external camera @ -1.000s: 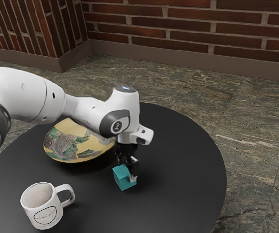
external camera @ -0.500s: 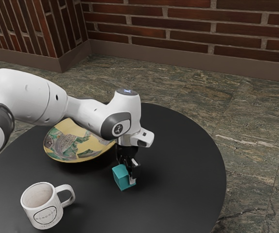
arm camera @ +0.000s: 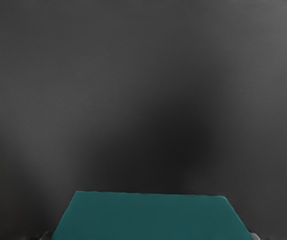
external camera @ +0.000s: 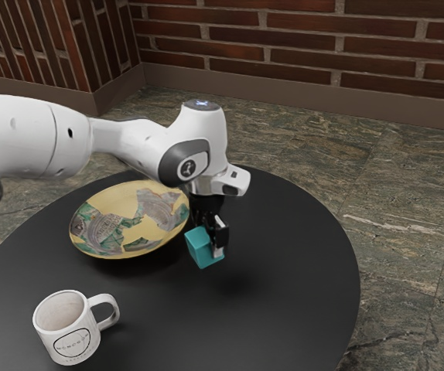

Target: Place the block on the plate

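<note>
My gripper [external camera: 211,238] is shut on the teal block [external camera: 200,249] and holds it above the black table, with the block slightly tilted. In the wrist view the block [arm camera: 151,216] lies between the fingertips, whose edges peek out at its two sides. The yellow plate [external camera: 129,221], patterned in green and grey, rests on the table just beside the raised block, toward the exterior view's left.
A white mug [external camera: 67,332] with its handle toward the exterior view's right stands on the round black table [external camera: 299,255], near the exterior view's lower left. The plate's rim is raised close to my hand.
My hand has risen with the block, lifting it off the table. The block was down at the table in both earlier frames; plate and mug have stayed put.
</note>
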Controlling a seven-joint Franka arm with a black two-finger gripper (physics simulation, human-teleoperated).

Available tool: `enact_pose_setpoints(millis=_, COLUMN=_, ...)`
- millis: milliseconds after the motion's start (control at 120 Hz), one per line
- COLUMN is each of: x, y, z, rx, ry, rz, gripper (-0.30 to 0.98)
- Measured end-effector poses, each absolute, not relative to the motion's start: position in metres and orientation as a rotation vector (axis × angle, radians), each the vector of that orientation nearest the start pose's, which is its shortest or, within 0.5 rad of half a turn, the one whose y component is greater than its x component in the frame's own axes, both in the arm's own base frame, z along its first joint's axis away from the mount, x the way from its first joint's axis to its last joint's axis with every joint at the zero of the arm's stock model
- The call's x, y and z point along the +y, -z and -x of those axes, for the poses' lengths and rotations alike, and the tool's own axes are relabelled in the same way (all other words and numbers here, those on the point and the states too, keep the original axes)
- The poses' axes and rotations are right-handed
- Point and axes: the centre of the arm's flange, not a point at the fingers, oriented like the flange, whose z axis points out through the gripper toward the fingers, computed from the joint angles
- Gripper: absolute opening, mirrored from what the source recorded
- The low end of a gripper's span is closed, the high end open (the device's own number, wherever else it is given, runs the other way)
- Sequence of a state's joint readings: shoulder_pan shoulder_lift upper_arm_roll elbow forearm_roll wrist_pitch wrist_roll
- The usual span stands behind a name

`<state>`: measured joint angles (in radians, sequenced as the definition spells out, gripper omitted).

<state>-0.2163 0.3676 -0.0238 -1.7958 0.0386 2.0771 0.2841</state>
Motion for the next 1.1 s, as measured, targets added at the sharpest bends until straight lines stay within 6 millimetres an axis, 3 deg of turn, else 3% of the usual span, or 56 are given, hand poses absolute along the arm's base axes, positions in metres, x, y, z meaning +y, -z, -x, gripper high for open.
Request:
enact_pose_setpoints(millis=108, x=-0.135, y=-0.358, z=-0.618, rx=0.801, ry=-0.117, rz=3.004, gripper=0.33)
enact_pose_setpoints(millis=250, x=-0.091, y=-0.376, z=-0.618, rx=0.689, ry=-0.124, rz=3.019, gripper=0.32)
enact_pose_setpoints(millis=492, x=-0.008, y=-0.387, z=-0.6, rx=0.483, ry=-0.188, rz=3.045, gripper=0.32)
enact_pose_setpoints(millis=692, x=0.075, y=-0.377, z=-0.596, rx=0.285, ry=-0.234, rz=3.066, gripper=0.32)
enact_pose_setpoints(millis=783, x=0.103, y=-0.368, z=-0.599, rx=0.22, ry=-0.249, rz=3.071, gripper=0.31)
enact_pose_setpoints(millis=883, x=0.117, y=-0.36, z=-0.62, rx=0.197, ry=-0.236, rz=3.063, gripper=0.32)
enact_pose_setpoints(millis=1100, x=0.119, y=-0.339, z=-0.664, rx=0.209, ry=-0.239, rz=3.049, gripper=0.33)
